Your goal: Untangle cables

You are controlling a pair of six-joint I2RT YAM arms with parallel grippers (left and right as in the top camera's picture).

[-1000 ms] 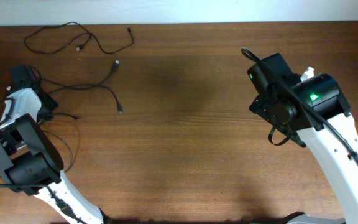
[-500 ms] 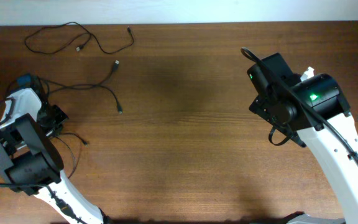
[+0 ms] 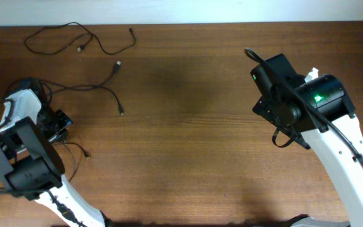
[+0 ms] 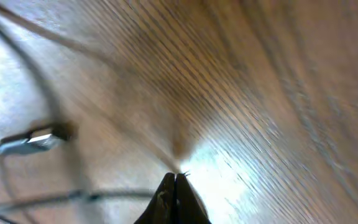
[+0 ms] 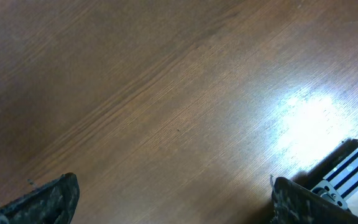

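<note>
Overhead shows you the cables (image 3: 117, 65) as separate strands along the bench's (image 3: 188, 145) left side. Your left gripper (image 4: 174, 198) is pinched tight on one thin strand there. Your right gripper (image 5: 173, 205) stands wide, well apart.

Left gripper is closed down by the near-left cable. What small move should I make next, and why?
Probably draw the left gripper a little toward the near table edge. It is shut, with a thin cable running into its tips, apparently pinched. The middle cable and the looped cable lie toward the far edge, so pulling away should separate the strand. Any crossing beneath the arm is hidden.
</note>
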